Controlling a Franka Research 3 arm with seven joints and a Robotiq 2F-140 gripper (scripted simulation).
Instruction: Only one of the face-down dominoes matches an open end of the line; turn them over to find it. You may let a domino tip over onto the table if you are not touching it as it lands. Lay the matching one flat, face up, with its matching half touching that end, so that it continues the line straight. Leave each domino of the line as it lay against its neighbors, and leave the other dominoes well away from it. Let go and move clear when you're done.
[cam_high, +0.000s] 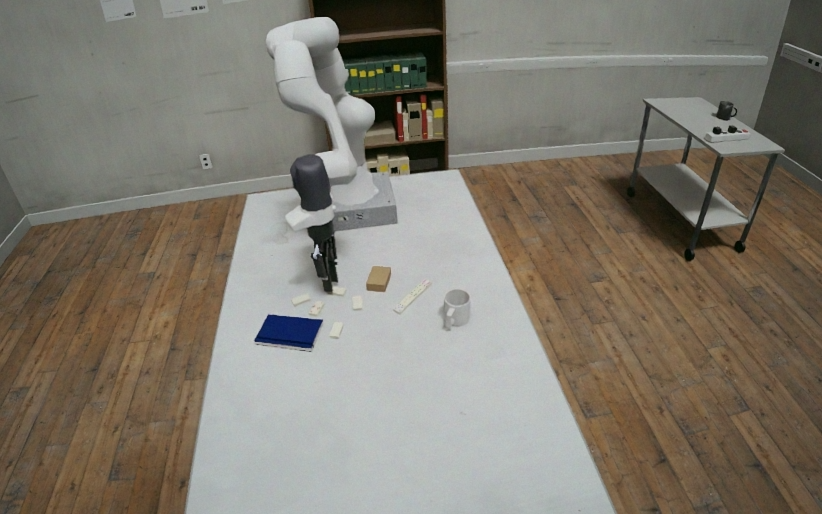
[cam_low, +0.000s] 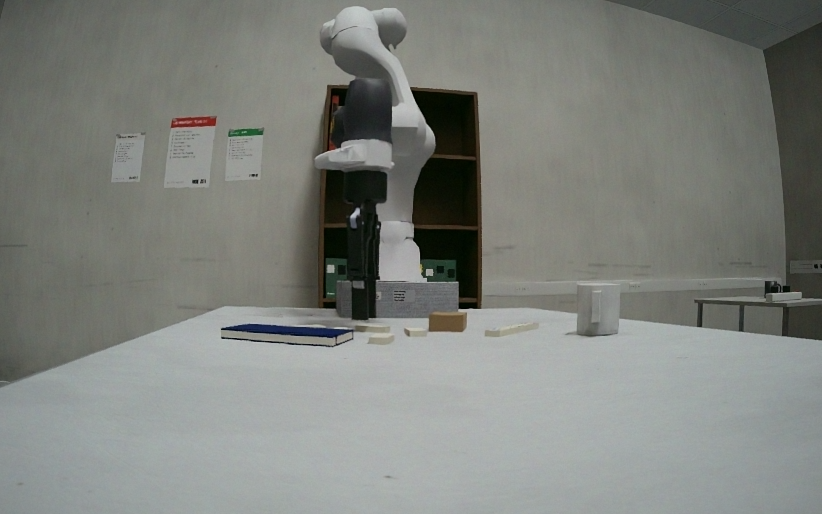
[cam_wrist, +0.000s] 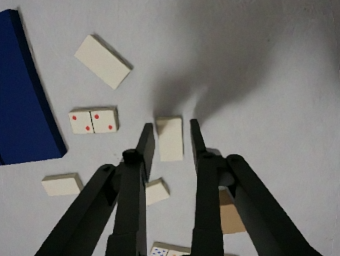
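Observation:
My gripper (cam_high: 330, 286) (cam_low: 360, 317) (cam_wrist: 172, 132) is open, its fingertips low on both sides of a face-down domino (cam_high: 340, 292) (cam_wrist: 170, 145), with a gap at each side. Another face-down domino (cam_high: 357, 303) (cam_low: 415, 332) (cam_wrist: 157, 192) lies near it, partly behind a finger in the wrist view. Two more lie face down: one domino (cam_high: 301, 299) (cam_wrist: 102, 62) and one domino (cam_high: 336, 330) (cam_low: 381, 338) (cam_wrist: 62, 184) near the book. A face-up domino (cam_high: 316, 307) (cam_wrist: 104, 120) shows two red pips on each half. The line (cam_high: 412, 296) (cam_low: 512, 329) (cam_wrist: 159, 251) lies straight; its pips are too small to read surely.
A blue book (cam_high: 289, 330) (cam_low: 284, 333) (cam_wrist: 25, 95) lies beside the loose dominoes. A brown box (cam_high: 378, 278) (cam_low: 447, 321) (cam_wrist: 231, 218) stands between them and the line. A white mug (cam_high: 456, 307) (cam_low: 597, 309) stands beyond the line.

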